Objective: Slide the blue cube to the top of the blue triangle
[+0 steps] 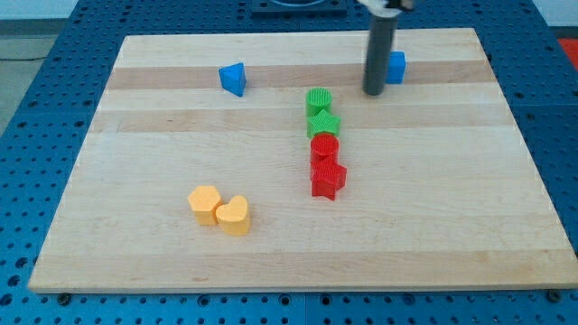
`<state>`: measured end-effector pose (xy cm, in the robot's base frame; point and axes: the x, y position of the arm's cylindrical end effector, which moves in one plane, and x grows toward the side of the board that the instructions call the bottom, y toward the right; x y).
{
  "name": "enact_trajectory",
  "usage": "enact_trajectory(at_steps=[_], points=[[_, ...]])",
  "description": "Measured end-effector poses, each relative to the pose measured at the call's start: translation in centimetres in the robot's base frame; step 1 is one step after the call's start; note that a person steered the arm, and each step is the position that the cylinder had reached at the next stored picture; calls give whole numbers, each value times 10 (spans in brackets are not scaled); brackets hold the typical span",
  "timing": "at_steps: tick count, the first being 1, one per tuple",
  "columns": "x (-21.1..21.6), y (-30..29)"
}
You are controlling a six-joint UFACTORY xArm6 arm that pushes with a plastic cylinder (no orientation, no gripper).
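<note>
Near the view's top right, on the wooden board point(271, 244), my tip point(373, 92) sits at the lower end of the dark rod point(379, 56). No gripper on this rig, just the rod, so nothing is held or clamped.

Blue cube point(396, 67): just to the right of the rod, partly hidden behind it. Looks touching or nearly so; can't tell for sure. My tip is at the cube's lower-left edge.

Blue triangle point(233, 78): upper left part of the board, well apart from the blue cube, at roughly the same height in the view. Cube is far to the triangle's right, not above it.

Centre column, top to bottom, blocks touching or nearly touching:
- green cylinder point(319, 100)
- green star point(322, 124)
- red cylinder point(324, 148)
- red star point(328, 179)

My tip is to the upper right of the green cylinder, apart from it.

Lower left: yellow hexagon-like block point(205, 203) and yellow heart point(234, 215), side by side and touching, well apart from everything else.

Board rests on a blue perforated table point(36, 117).
</note>
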<state>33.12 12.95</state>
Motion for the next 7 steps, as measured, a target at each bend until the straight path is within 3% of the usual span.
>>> enact_trajectory(at_steps=[1,3,6,7], points=[[-9,57],[-63,49],[-47,57],[-47,7]])
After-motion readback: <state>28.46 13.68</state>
